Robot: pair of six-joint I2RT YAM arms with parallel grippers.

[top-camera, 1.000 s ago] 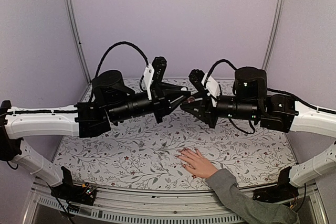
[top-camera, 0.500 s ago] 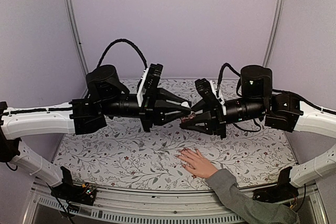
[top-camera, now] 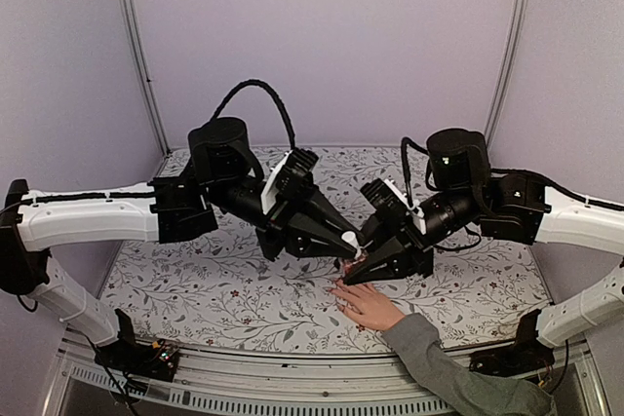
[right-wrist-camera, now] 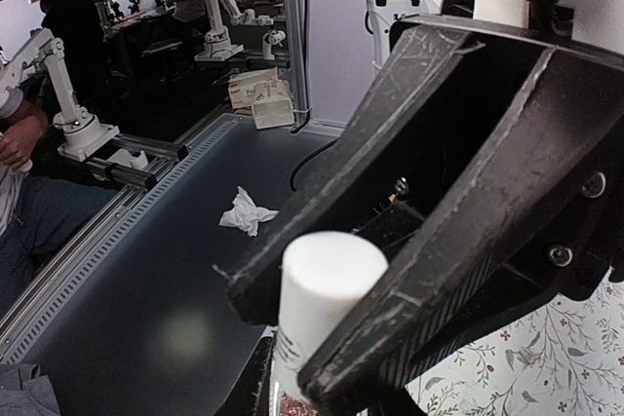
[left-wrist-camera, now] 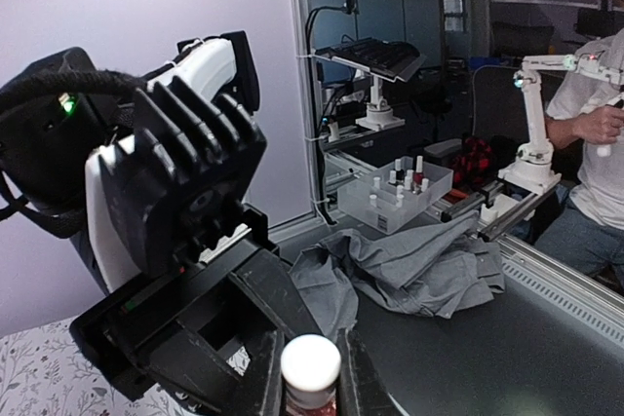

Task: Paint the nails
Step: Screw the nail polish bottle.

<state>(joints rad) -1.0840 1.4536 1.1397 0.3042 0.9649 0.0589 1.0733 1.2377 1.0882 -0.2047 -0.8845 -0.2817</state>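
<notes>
Polish not yet applied, I judge. At lower centre, the left gripper (top-camera: 343, 241) clamps the white bottle cap (left-wrist-camera: 310, 365) and the right gripper grips the bottle. Next: a steady brush onto the nails (top-camera: 334, 286).

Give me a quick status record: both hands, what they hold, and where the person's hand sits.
left hand: shut on a white-capped bottle, held about level above the table
right hand: tips meet the same bottle and grip it
person's hand: flat on the floral table, palm down, grey sleeve
nails: too small to judge any paint
clearance: both robot hands' tips sit just above the person's fingertips in the top view; contact unclear
</notes>
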